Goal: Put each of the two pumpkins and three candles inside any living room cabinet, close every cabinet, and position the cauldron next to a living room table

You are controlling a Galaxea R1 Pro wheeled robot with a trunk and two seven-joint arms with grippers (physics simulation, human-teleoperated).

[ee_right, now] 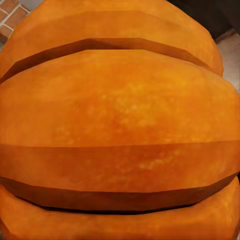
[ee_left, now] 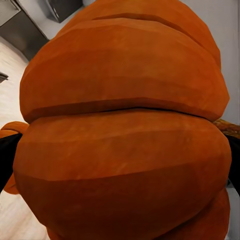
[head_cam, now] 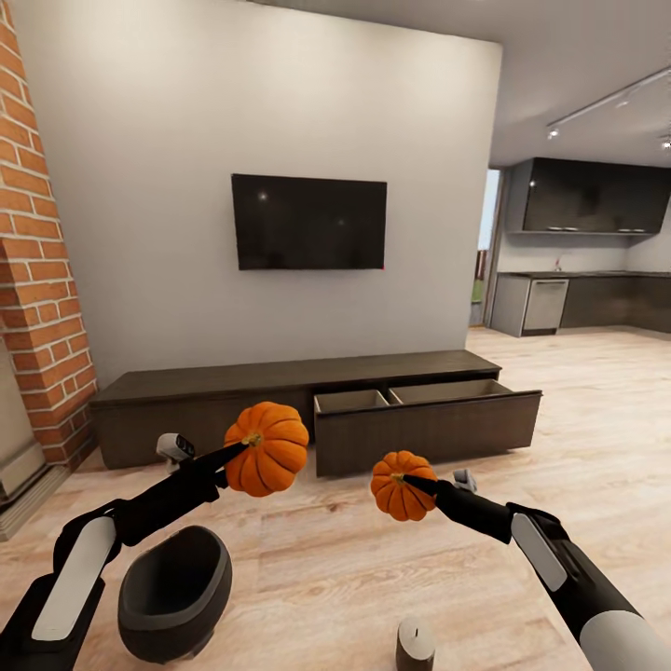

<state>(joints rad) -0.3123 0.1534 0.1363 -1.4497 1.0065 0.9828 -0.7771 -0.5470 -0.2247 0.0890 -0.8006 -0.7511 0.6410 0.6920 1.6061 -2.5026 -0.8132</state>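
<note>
Nearest you, one candle (head_cam: 415,643) & the cauldron (head_cam: 175,592) sit on the floor, neither dealt with yet. You've got both pumpkins up: left gripper (head_cam: 244,445) clamps the larger pumpkin (head_cam: 267,448), right gripper (head_cam: 403,480) the smaller pumpkin (head_cam: 403,486). Beyond, the cabinet (head_cam: 280,405) has its right drawer (head_cam: 429,419) pulled open, nothing visible inside, so I'd say you're early on: pumpkins go in, candles follow, then shutting up & moving the cauldron.

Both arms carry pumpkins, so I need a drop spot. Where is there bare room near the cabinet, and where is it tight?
The open drawer shows two bare compartments, left and right. The cabinet top is bare along its length. Bare plank floor lies between the drawer front and the arms. It is tight low down, by the cauldron and a candle.
</note>
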